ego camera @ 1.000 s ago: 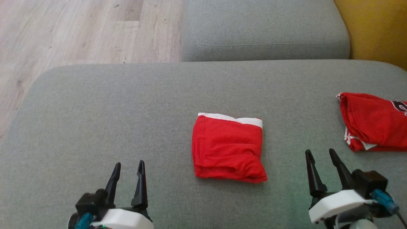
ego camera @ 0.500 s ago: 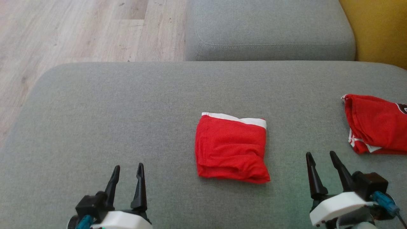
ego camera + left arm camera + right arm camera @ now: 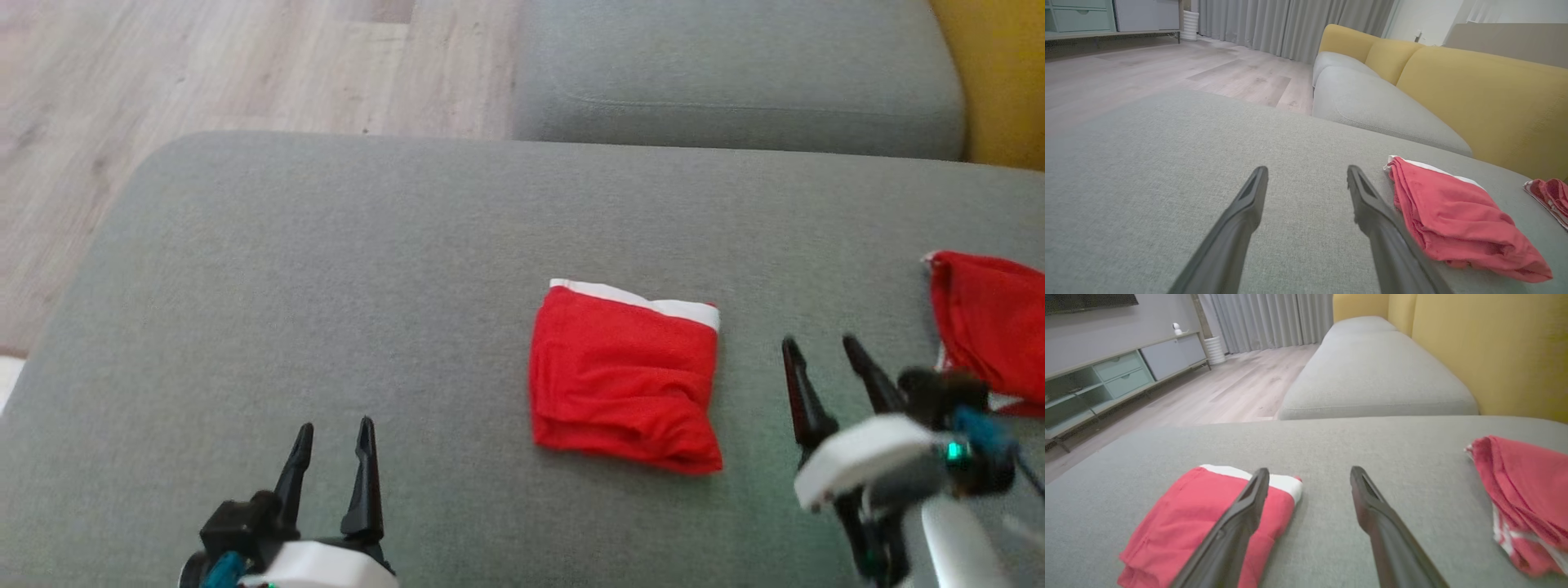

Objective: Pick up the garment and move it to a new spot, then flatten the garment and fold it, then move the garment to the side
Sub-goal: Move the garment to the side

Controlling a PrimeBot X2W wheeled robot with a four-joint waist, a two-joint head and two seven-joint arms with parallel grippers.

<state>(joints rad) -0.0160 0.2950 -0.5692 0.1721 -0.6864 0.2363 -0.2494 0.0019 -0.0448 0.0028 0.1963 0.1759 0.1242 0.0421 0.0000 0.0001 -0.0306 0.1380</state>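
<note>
Grey sofa cushion (image 3: 326,286) beneath us bears the folded red garment (image 3: 624,380), which lies just left of our right gripper (image 3: 816,341) and well right of our left gripper (image 3: 335,425). Both pairs of fingers stand parted, holding nothing. Our right forearm angles forward above the cushion; it has advanced alongside the garment since a moment ago, while our left has kept its place. A second red garment (image 3: 992,318) lies just right of the right gripper.
</note>
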